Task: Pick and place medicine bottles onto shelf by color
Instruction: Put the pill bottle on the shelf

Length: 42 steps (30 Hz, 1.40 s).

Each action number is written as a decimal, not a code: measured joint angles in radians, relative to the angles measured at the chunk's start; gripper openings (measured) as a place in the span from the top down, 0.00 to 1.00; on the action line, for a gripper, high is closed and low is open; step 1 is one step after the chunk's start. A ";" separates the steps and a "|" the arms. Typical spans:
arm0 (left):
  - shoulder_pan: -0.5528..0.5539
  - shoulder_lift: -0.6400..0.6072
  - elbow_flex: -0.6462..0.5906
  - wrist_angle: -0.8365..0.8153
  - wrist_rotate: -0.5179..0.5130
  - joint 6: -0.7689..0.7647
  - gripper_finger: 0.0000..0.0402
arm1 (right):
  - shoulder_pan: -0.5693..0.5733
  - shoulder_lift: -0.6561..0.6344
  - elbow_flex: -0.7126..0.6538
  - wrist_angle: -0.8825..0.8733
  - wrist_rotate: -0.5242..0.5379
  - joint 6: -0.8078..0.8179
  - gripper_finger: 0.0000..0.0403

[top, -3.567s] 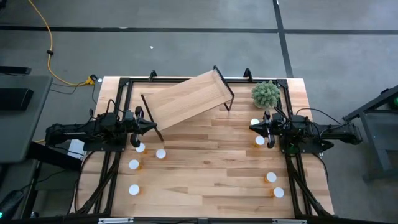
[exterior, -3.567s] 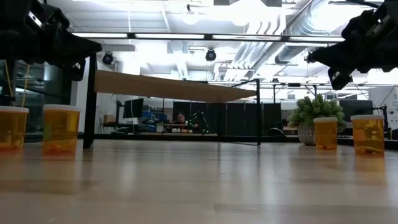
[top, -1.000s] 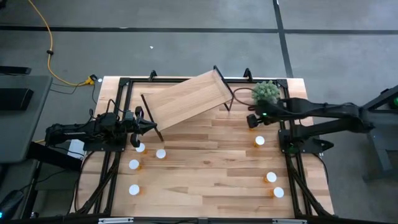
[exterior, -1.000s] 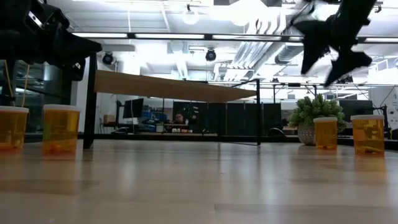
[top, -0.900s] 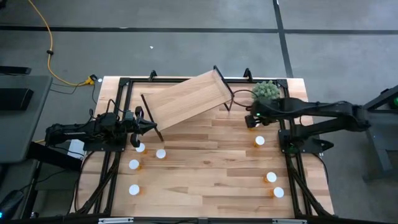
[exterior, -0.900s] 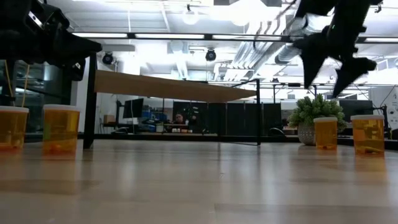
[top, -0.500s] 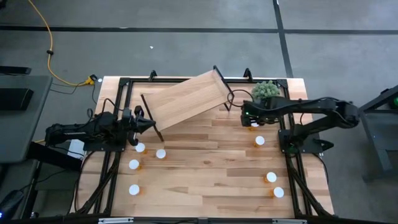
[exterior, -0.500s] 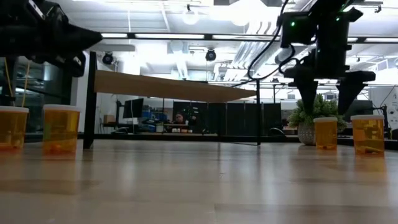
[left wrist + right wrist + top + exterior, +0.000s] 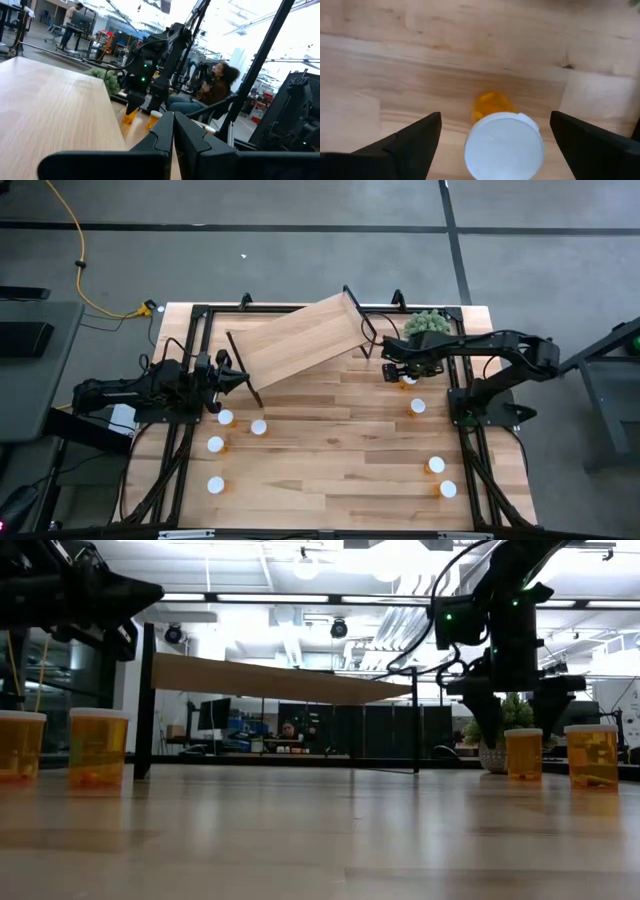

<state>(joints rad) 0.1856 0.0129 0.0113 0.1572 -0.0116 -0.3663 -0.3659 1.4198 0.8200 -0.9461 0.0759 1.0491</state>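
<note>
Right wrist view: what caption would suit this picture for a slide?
The open right gripper hangs straight above a white-capped orange medicine bottle standing on the wooden table.

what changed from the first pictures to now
The right arm swung out from its rest spot by the table's right rail toward the shelf and came down: its open end effector now hangs over a medicine bottle beside the green plant, not yet gripping it. The left end effector, shut, barely moved. All the other bottles, the shelf and the plant stayed put.
</note>
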 joint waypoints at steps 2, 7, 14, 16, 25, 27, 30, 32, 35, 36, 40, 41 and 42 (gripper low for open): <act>0.000 0.000 0.000 -0.001 0.000 0.000 0.99 | -0.001 0.007 0.000 -0.001 -0.003 -0.003 0.15; 0.000 0.000 0.000 -0.001 0.000 0.001 0.99 | -0.001 0.007 0.000 -0.004 -0.005 -0.003 0.28; 0.000 0.000 0.000 -0.003 0.000 0.002 0.99 | -0.001 0.006 0.000 -0.010 -0.005 -0.003 0.44; 0.000 0.000 0.000 -0.003 0.000 0.002 0.99 | -0.001 0.002 0.000 -0.012 -0.008 -0.004 0.48; 0.000 0.000 0.001 -0.003 0.000 0.002 0.99 | 0.002 -0.078 0.059 -0.107 -0.054 -0.049 0.51; 0.000 0.000 0.001 -0.003 0.000 0.002 0.99 | 0.011 -0.102 0.118 -0.176 -0.066 -0.091 0.50; 0.000 0.000 0.001 -0.003 0.000 0.002 0.99 | 0.044 -0.127 0.248 -0.262 -0.080 -0.148 0.50; 0.000 0.000 0.001 -0.003 0.000 0.002 0.99 | 0.072 -0.129 0.358 -0.302 -0.110 -0.179 0.50; 0.000 -0.001 0.002 -0.003 0.000 0.002 0.99 | 0.124 -0.109 0.536 -0.305 -0.113 -0.195 0.50; 0.000 -0.001 0.002 -0.003 0.000 0.001 0.99 | 0.137 -0.092 0.597 -0.305 -0.104 -0.202 0.50; 0.000 -0.001 0.002 -0.003 0.000 -0.025 0.99 | 0.160 0.019 0.841 -0.317 -0.037 -0.274 0.50; 0.000 -0.001 0.002 -0.003 0.000 -0.030 0.99 | 0.158 0.058 0.898 -0.334 -0.015 -0.297 0.50; 0.000 -0.001 0.002 -0.003 0.000 -0.031 0.99 | 0.155 0.099 0.957 -0.357 0.009 -0.317 0.50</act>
<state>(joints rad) 0.1856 0.0124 0.0128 0.1547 -0.0116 -0.3977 -0.2106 1.5187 1.7769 -1.3026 0.0849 0.7321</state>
